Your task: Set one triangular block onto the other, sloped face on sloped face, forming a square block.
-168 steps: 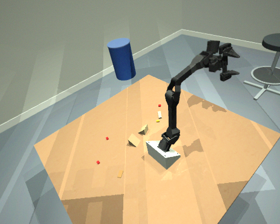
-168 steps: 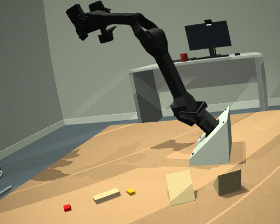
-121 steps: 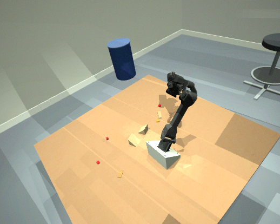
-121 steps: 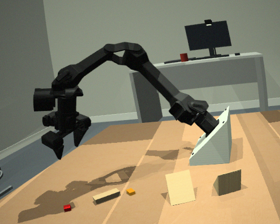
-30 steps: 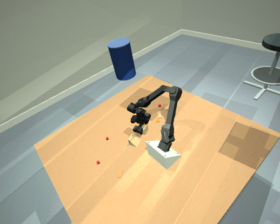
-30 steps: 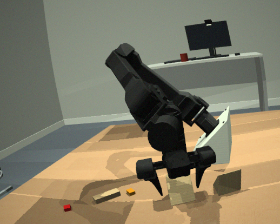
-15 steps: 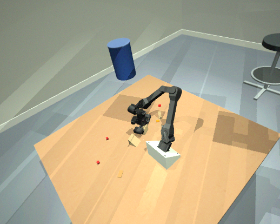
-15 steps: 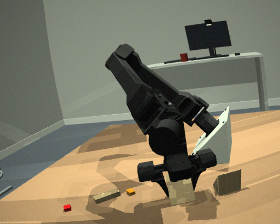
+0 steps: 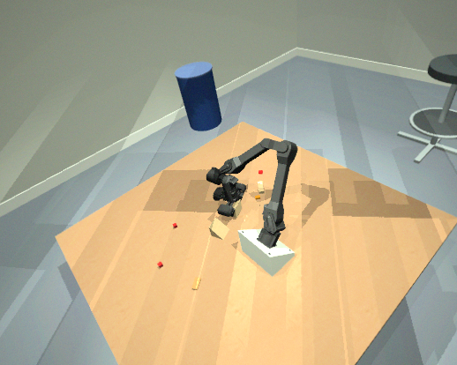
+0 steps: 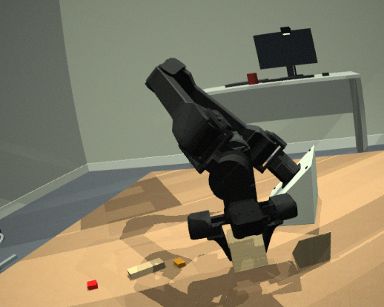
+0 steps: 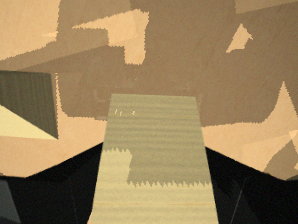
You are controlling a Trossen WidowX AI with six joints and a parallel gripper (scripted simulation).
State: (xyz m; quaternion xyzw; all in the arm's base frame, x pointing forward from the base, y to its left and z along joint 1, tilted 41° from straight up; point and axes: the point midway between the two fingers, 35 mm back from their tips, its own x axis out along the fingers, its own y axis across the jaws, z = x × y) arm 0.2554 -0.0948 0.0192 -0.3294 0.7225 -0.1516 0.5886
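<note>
Jaws (image 10: pixel 249 252) pointing down, clamped on a block, arm (image 9: pixel 281 176) (image 10: pixel 195 122) bent above.
</note>
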